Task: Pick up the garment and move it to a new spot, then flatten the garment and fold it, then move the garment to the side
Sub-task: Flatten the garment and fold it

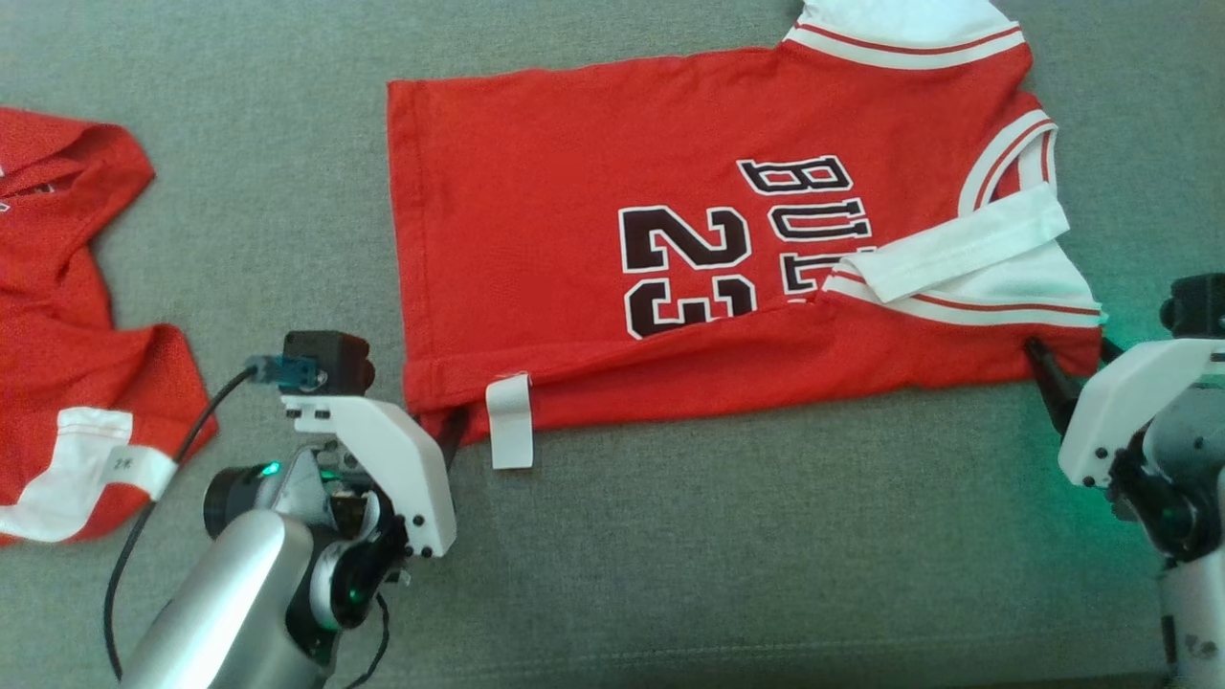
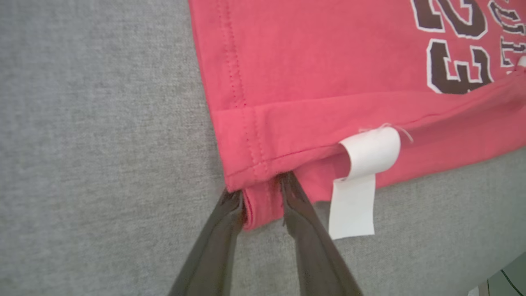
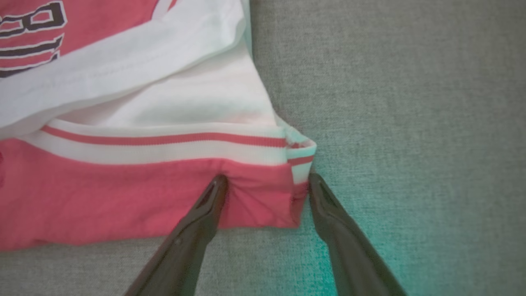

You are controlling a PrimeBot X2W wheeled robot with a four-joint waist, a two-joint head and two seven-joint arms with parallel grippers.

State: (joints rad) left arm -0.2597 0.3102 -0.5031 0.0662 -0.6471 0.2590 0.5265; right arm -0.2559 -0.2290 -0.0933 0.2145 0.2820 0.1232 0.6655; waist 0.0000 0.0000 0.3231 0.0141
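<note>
The jersey (image 1: 574, 191) lies flat on grey cloth (image 1: 718, 536). Just left of its white label (image 2: 353, 205), my left end effector (image 2: 263, 193) straddles the hem corner; I cannot tell if it is clamped. Far right of the label, my right end effector (image 3: 267, 181) gapes at the shoulder.

A gray woven cloth surface (image 1: 670, 555) stretches across the whole scene under soft, even light. A green glow (image 1: 1091, 545) tints the cloth at its right side.
</note>
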